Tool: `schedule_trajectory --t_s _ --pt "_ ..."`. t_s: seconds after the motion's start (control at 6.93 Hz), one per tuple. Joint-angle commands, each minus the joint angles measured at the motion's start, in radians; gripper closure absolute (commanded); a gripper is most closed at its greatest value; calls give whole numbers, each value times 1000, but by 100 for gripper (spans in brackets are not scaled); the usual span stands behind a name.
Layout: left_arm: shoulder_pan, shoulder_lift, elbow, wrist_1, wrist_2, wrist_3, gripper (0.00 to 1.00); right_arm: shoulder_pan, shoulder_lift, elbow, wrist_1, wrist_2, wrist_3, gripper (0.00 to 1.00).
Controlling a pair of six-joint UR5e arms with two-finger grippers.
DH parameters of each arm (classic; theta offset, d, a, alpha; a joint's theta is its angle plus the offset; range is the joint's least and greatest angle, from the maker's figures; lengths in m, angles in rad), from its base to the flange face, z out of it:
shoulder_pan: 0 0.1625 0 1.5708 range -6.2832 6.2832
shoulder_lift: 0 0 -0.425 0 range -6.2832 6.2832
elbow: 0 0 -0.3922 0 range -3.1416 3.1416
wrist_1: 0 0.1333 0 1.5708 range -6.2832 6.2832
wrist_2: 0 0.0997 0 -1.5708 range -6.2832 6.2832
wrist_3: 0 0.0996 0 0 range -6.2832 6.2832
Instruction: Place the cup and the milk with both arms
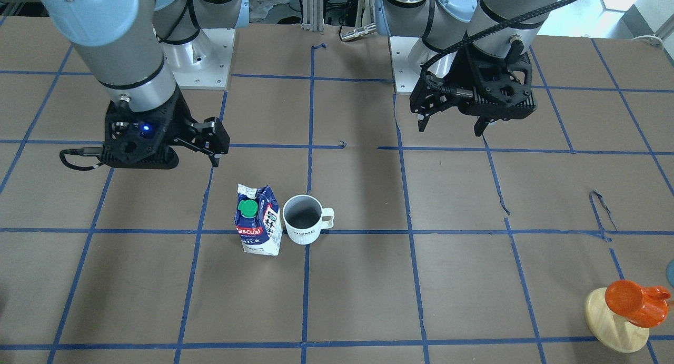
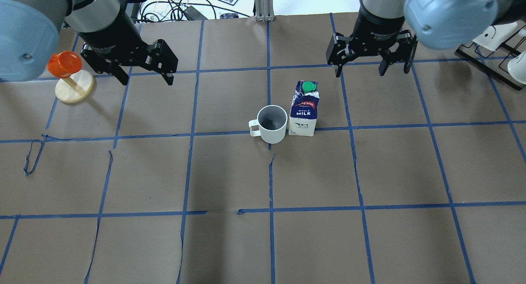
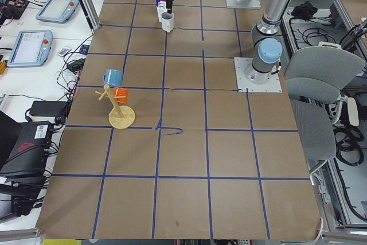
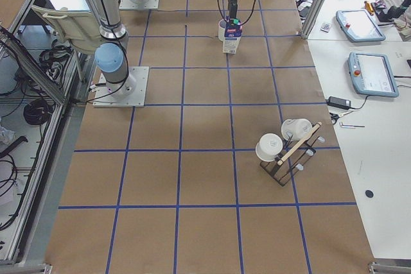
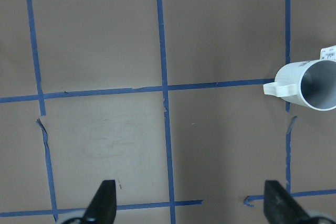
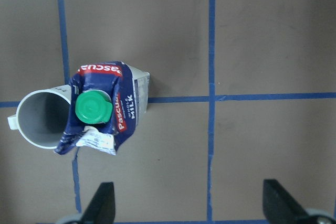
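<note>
Seen from overhead, upright and side by side near the middle of the table [image 2: 230, 243]: cup [image 2: 272, 123] and milk [image 2: 304, 111], both on a blue tape line. Apparently touching, though any gap too fine to resolve. Cup on the left arm's side, handle turned away from the carton. Milk on the right arm's side, green cap uppermost. Left gripper [image 2: 146, 79] raised above the table, well apart from the cup, jaws spread wide with nothing between them. Right gripper [image 2: 361, 72] also raised, clear of the milk, jaws wide and holding nothing. At the table's edge on the left arm's side: orange cup [image 2: 63, 64] on a round wooden stand [image 2: 74, 86].
</note>
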Motion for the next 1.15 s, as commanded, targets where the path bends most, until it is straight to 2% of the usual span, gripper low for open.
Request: schedule_trajectory --t_s 0.0,1.01 --pt "0 0 0 0 2 0 0 -64 -59 6 71 -3 -87 0" --pt "0 0 -3 0 5 0 0 -59 -73 20 69 0 -86 0"
